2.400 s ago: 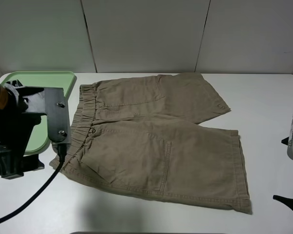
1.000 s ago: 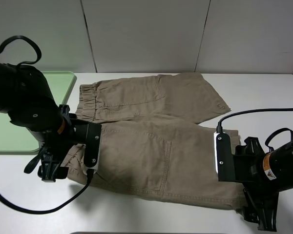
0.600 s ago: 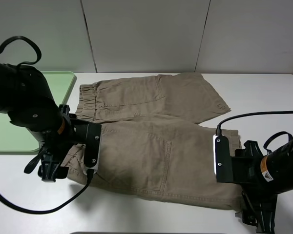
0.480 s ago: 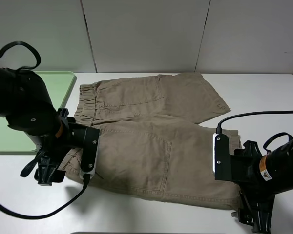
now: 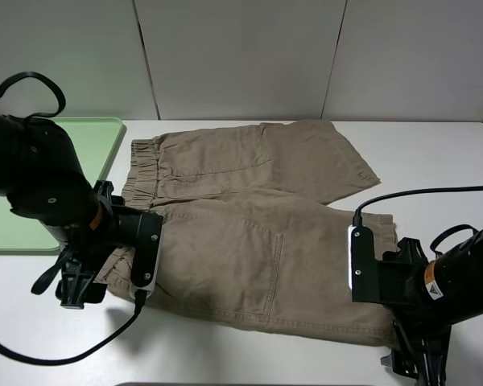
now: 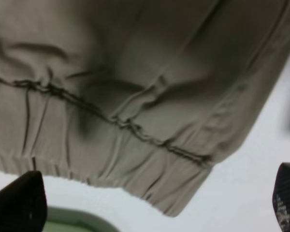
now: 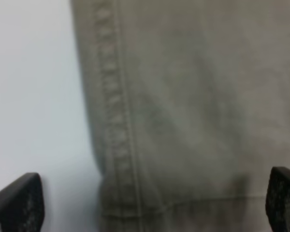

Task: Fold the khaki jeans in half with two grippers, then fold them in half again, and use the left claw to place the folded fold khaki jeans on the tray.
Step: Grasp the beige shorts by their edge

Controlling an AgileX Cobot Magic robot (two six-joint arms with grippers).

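The khaki jeans [image 5: 258, 233] lie flat on our desk [image 5: 435, 153], waistband left, leg ends right. Our left end effector [image 5: 76, 285] hangs wide open over the near waistband corner, our right end effector [image 5: 419, 366] over the near leg corner, wide open too. We hold nothing.

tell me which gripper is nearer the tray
Left. The left gripper is at the waistband corner of the khaki jeans, beside the tray; the right gripper is at their near hem corner.
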